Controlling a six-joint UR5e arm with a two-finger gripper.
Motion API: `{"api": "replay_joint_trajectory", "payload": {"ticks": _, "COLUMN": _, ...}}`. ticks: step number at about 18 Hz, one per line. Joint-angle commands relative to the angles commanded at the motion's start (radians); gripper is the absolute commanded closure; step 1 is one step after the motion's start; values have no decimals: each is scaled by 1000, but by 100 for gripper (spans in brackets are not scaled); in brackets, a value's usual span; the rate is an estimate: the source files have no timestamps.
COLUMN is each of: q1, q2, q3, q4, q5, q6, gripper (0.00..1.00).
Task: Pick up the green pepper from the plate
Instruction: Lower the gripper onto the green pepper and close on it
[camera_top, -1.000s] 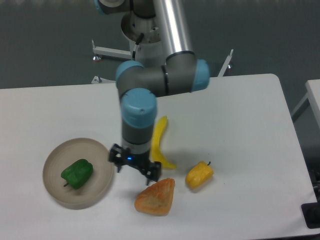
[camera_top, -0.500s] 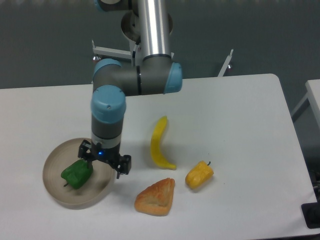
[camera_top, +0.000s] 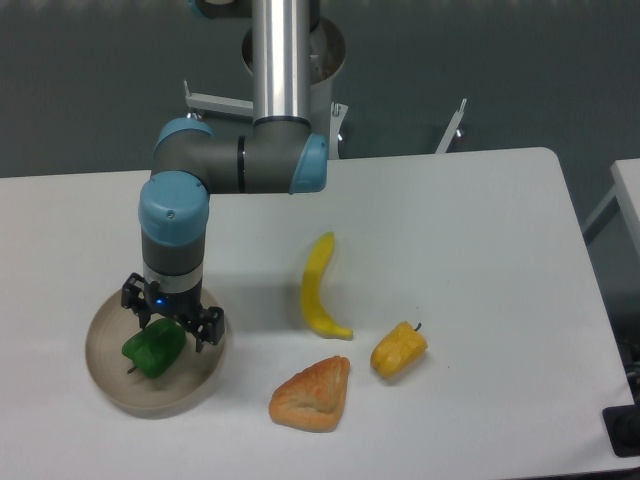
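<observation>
Camera view: gripper, jaws apart, hovers above the glossy green pepper; probably light and slippery, best grasped across its blocky sides.

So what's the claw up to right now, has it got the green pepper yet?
Claw open, over the plate. Green pepper on the plate beneath it, not yet gripped. Nothing in the way.
</observation>
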Motion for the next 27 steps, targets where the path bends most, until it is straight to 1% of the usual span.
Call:
{"api": "replay_joint_trajectory", "payload": {"ticks": 8, "q1": -15, "q2": -18, "q3": -2, "q4": 2, "q5": 2, "q6": 3, "gripper": 0}}
{"api": "replay_joint_trajectory", "payload": {"ticks": 11, "q1": -22, "q2": -34, "q3": -3, "q4": 23, "q5": 5, "q6": 3, "gripper": 0}}
{"api": "replay_joint_trajectory", "payload": {"ticks": 16, "q1": -23, "q2": -37, "q3": 0, "q4": 25, "q5": 8, "q6": 14, "gripper": 1}}
{"api": "replay_joint_trajectory", "payload": {"ticks": 18, "q1": -23, "q2": -35, "q3": -3, "q4": 23, "q5": 6, "q6": 28, "gripper": 33}}
{"api": "replay_joint_trajectory", "payload": {"ticks": 19, "q1": -23, "q2": -35, "q3": -2, "q4": 23, "q5": 6, "q6": 32, "gripper": 44}}
{"api": "replay_joint_trajectory", "payload": {"ticks": 20, "q1": -23, "q2": -35, "q3": 0, "q4": 23, "q5": 6, "q6": 34, "gripper": 50}}
{"api": "replay_joint_trajectory", "payload": {"ticks": 22, "q1": -23, "q2": -34, "q3": -2, "q4": 23, "q5": 6, "q6": 35, "gripper": 56}}
{"api": "replay_joint_trajectory", "payload": {"ticks": 27, "q1": -22, "q2": -26, "q3": 6, "q4": 22, "q5": 6, "q6": 57, "gripper": 60}}
